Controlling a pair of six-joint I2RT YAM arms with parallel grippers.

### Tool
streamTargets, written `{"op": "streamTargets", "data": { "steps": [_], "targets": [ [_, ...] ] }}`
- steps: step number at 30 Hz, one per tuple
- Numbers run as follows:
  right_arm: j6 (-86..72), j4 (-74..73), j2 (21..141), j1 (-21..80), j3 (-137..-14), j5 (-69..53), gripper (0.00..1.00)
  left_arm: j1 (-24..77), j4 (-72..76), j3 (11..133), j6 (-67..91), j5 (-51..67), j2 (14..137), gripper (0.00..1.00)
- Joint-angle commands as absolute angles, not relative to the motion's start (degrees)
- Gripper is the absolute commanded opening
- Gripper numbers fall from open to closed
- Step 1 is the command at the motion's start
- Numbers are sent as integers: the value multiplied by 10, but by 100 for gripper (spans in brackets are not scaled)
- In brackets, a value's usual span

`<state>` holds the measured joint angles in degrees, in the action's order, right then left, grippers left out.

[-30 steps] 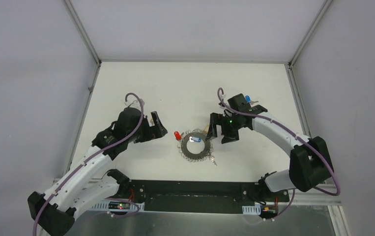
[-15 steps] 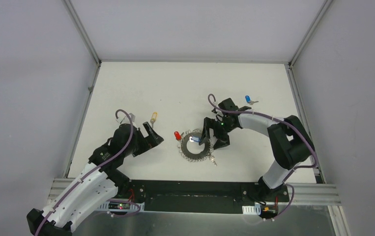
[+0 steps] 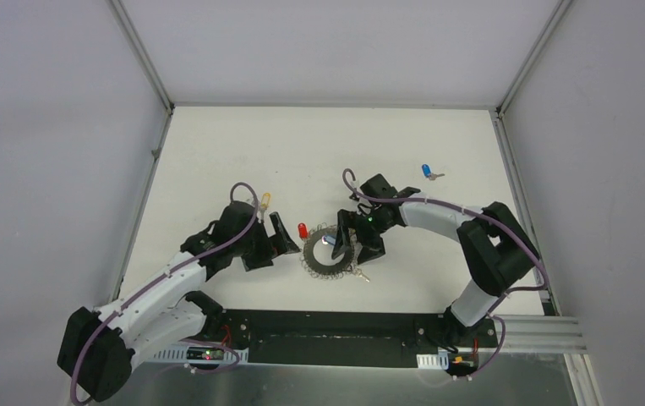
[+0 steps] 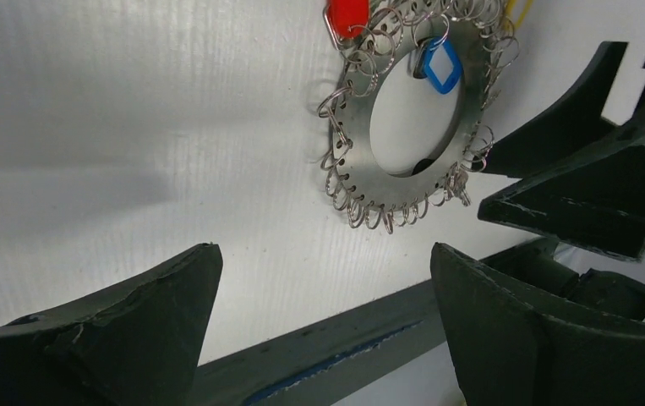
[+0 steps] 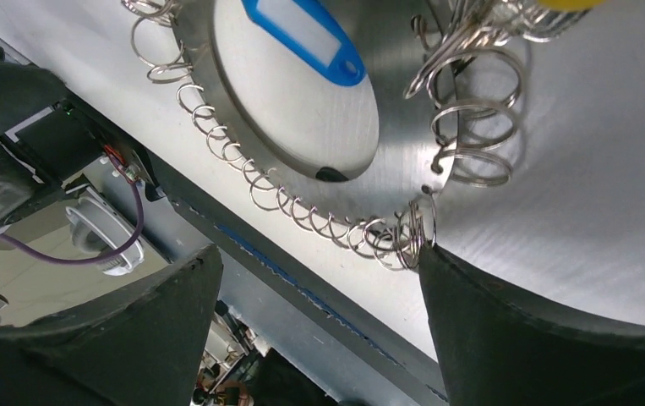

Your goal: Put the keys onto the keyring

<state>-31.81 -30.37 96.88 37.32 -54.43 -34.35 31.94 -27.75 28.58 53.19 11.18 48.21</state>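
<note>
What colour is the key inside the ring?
Key: blue, white centre; clearest in the right wrist view.

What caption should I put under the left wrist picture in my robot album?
The open left gripper faces the keyring, red key at its rim, blue key in its hollow.

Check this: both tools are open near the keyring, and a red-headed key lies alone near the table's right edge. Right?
No: the top view shows that lone key has a blue head, not red. Both the left tool and right tool are open near the keyring.
</note>
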Motion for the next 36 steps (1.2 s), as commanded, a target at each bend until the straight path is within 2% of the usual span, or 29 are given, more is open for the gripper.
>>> {"op": "streamTargets", "data": {
  "steps": [1, 6, 13, 22, 29, 32, 36],
  "targets": [
    [-297, -341, 916, 373, -565, -307, 88, 324, -201, 287, 540, 195, 544, 99],
    [-266, -370, 903, 373, -556, -285, 88, 331, -157, 286, 556, 232, 610, 98],
    [-241, -391, 880, 380, -548, -259, 81, 356, -141, 297, 562, 232, 648, 93],
    [-220, -425, 894, 417, -586, -201, 72, 367, -152, 308, 568, 213, 664, 78],
    [-218, -446, 929, 473, -637, -160, 64, 367, -207, 311, 571, 166, 632, 76],
    [-216, -463, 956, 503, -665, -125, 55, 367, -213, 304, 576, 159, 618, 76],
    [-216, -492, 1002, 538, -703, -83, 37, 367, -214, 296, 579, 161, 612, 76]
  ]
}}
